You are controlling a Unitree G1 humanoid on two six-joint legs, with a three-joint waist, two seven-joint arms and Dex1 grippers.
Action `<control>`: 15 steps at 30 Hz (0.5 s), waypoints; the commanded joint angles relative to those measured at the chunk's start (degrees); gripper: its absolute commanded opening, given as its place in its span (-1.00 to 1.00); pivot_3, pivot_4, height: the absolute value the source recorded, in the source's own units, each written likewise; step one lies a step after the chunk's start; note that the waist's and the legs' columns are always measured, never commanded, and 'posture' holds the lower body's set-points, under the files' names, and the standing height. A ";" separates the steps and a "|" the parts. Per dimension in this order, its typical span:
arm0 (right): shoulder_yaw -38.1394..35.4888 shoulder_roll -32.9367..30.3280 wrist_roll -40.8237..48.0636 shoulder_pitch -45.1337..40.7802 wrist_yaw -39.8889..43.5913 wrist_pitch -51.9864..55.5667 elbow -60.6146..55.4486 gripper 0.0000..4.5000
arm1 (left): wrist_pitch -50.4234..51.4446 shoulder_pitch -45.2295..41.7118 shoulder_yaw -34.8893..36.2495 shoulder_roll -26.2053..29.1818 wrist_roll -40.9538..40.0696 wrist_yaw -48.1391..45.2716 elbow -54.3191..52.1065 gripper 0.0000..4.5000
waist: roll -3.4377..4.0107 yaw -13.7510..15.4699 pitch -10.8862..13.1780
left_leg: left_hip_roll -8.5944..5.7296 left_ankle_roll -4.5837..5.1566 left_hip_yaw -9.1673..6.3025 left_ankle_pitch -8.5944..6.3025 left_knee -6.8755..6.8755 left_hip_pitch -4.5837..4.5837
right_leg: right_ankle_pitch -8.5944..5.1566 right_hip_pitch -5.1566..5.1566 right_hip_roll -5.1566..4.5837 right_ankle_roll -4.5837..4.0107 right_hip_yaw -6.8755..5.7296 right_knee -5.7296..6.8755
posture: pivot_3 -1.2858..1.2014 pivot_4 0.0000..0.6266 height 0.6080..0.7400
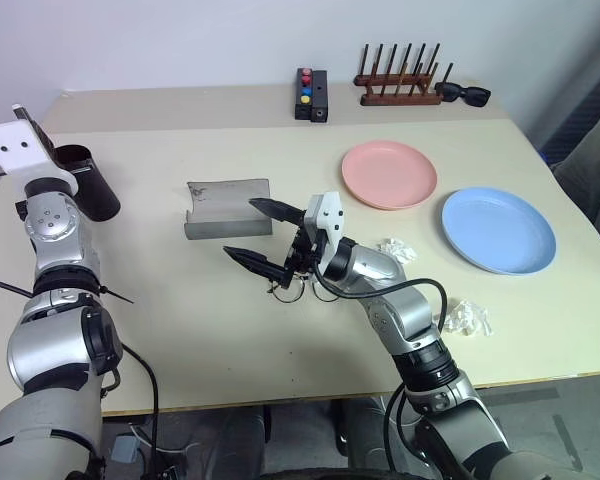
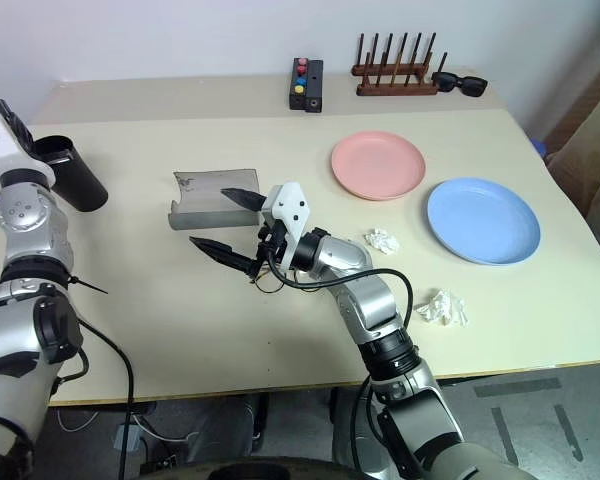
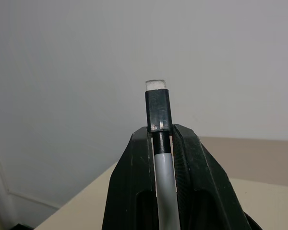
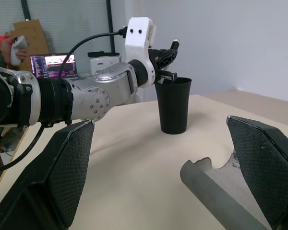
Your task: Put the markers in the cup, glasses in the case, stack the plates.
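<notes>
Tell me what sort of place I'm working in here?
Probably a robotics lab or test room, not a home: a plain table against bare walls, a button box at its far edge, and a laptop screen beside a person's hand holding a controller.

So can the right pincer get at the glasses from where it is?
Probably not: the right pincer, jaws wide open, hangs over the middle of the table, with the glasses far off at the back edge.

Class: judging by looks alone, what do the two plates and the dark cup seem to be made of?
Pink plate and blue plate: probably plastic, smooth, evenly coloured, with a soft sheen. Cup: likely matte black plastic, thin-rimmed and without glare.
</notes>
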 commanded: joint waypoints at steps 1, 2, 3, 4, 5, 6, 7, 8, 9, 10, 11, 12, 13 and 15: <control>-0.59 0.19 1.07 -0.12 -0.03 -0.19 -2.58 1.00 | -1.16 -0.80 -0.32 0.38 -0.22 0.38 -0.29 -0.99 | 0.00 0.00 0.00 | 0.00 0.00 0.00 0.00 0.00 0.00 | 0.00 0.00 0.00 0.00 0.00 0.00 | 0.03 -0.52 0.98; -0.59 0.18 1.08 -0.12 -0.04 -0.18 -2.57 1.00 | -1.12 -0.82 -0.31 0.36 -0.30 0.37 -0.25 -0.99 | 0.00 0.01 0.00 | 0.00 0.00 0.00 0.00 0.00 0.00 | 0.00 0.00 0.00 0.00 0.00 0.00 | 0.03 -0.52 0.98; -0.60 0.18 1.08 -0.13 -0.06 -0.18 -2.58 1.00 | -1.11 -0.85 -0.32 0.34 -0.40 0.35 -0.22 -0.99 | 0.00 0.01 0.00 | 0.00 0.00 0.00 0.00 0.00 0.00 | 0.00 0.00 0.00 0.00 0.00 0.00 | 0.03 -0.52 0.98; -0.62 0.18 1.08 -0.18 -0.06 -0.19 -2.51 1.00 | -1.09 -0.90 -0.36 0.32 -0.48 0.34 -0.19 -0.99 | 0.00 0.01 0.00 | 0.00 0.00 0.00 0.00 0.00 0.00 | 0.00 0.00 0.00 0.00 0.00 0.00 | 0.03 -0.52 0.98; -0.64 0.19 1.08 -0.22 -0.06 -0.19 -2.46 1.00 | -1.07 -0.95 -0.38 0.31 -0.53 0.38 -0.18 -0.99 | 0.00 0.00 0.00 | 0.00 0.00 0.00 0.00 0.00 0.00 | 0.00 0.00 0.00 0.00 0.00 0.00 | 0.03 -0.52 0.98; -0.65 0.19 1.09 -0.26 -0.04 -0.20 -2.39 1.00 | -1.04 -1.00 -0.39 0.30 -0.60 0.42 -0.18 -0.99 | 0.00 0.00 0.00 | 0.00 0.00 0.00 0.00 0.00 0.00 | 0.00 0.00 0.00 0.00 0.00 0.00 | 0.03 -0.52 0.98; -0.65 0.19 1.10 -0.28 -0.03 -0.20 -2.35 1.00 | -1.02 -1.04 -0.37 0.29 -0.67 0.48 -0.19 -0.99 | 0.00 0.00 0.00 | 0.00 0.00 0.00 0.00 0.00 0.00 | 0.00 0.00 0.00 0.00 0.00 0.00 | 0.03 -0.52 0.98; -0.67 0.19 1.10 -0.33 0.00 -0.22 -2.28 1.00 | -0.99 -1.11 -0.35 0.30 -0.73 0.51 -0.18 -0.99 | 0.00 0.00 0.00 | 0.00 0.00 0.00 0.00 0.00 0.00 | 0.00 0.00 0.00 0.00 0.00 0.00 | 0.03 -0.52 0.98; -0.67 0.19 1.11 -0.36 0.03 -0.23 -2.23 1.00 | -0.99 -1.16 -0.32 0.30 -0.80 0.51 -0.19 -0.99 | 0.00 0.01 0.00 | 0.00 0.00 0.00 0.00 0.00 0.00 | 0.00 0.00 0.00 0.00 0.00 0.00 | 0.03 -0.52 0.98; -0.68 0.19 1.11 -0.40 0.07 -0.26 -2.14 1.00 | -0.97 -1.20 -0.31 0.30 -0.83 0.54 -0.17 -0.99 | 0.00 0.01 0.00 | 0.00 0.00 0.00 0.00 0.00 0.00 | 0.00 0.00 0.00 0.00 0.00 0.00 | 0.03 -0.52 0.98; -0.67 0.19 1.12 -0.43 0.11 -0.27 -2.10 1.00 | -0.97 -1.23 -0.30 0.29 -0.86 0.58 -0.19 -0.99 | 0.00 0.01 0.00 | 0.00 0.00 0.00 0.00 0.00 0.00 | 0.00 0.00 0.00 0.00 0.00 0.00 | 0.03 -0.52 0.98; -0.65 0.19 1.14 -0.42 0.15 -0.26 -2.12 1.00 | -0.96 -1.23 -0.31 0.29 -0.85 0.66 -0.23 -0.99 | 0.00 0.01 0.00 | 0.00 0.00 0.00 0.00 0.00 0.00 | 0.00 0.00 0.00 0.00 0.00 0.00 | 0.03 -0.52 0.98; -0.64 0.19 1.16 -0.46 0.19 -0.24 -2.09 1.00 | -0.93 -1.25 -0.34 0.29 -0.82 0.76 -0.24 -0.99 | 0.00 0.01 0.00 | 0.00 0.00 0.00 0.00 0.00 0.00 | 0.00 0.00 0.00 0.00 0.00 0.00 | 0.03 -0.52 0.98; -0.63 0.19 1.19 -0.47 0.25 -0.21 -2.11 1.00 | -0.90 -1.25 -0.36 0.28 -0.81 0.88 -0.31 -0.99 | 0.00 0.01 0.00 | 0.00 0.00 0.00 0.00 0.00 0.00 | 0.00 0.00 0.00 0.00 0.00 0.00 | 0.03 -0.52 0.98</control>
